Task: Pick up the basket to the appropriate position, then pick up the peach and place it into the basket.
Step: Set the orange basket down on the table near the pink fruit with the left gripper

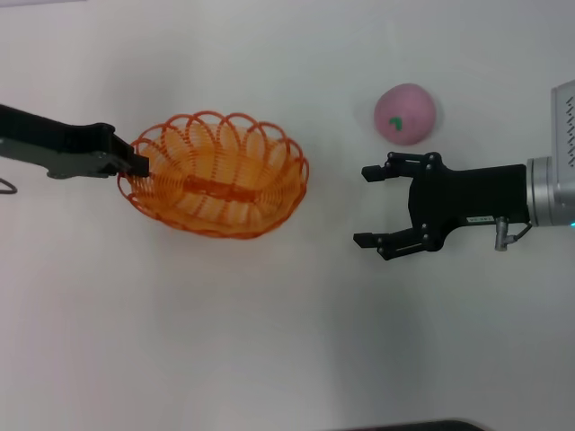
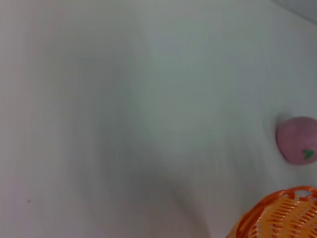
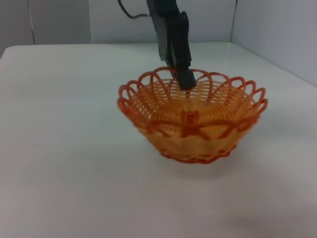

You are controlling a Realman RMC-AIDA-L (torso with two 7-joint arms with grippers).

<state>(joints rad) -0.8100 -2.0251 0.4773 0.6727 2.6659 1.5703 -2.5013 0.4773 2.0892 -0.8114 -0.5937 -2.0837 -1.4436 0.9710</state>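
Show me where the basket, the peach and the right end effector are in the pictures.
basket (image 1: pixel 269 193): head view, on its looped rim at the side toward the peach.
peach (image 1: pixel 406 113): head view, middle of the pink fruit.
right end effector (image 1: pixel 367 206): head view, midway between its open fingertips.

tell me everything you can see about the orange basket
The oval orange plastic wire-look basket is shallow, with thin ribs rising to a scalloped rim of open loops and a thicker strip across its floor. It stands upright and empty on the white table. The left tool is shut on the rim at the basket's left end. The round pink peach lies apart to its right, and the open right tool faces it without touching.
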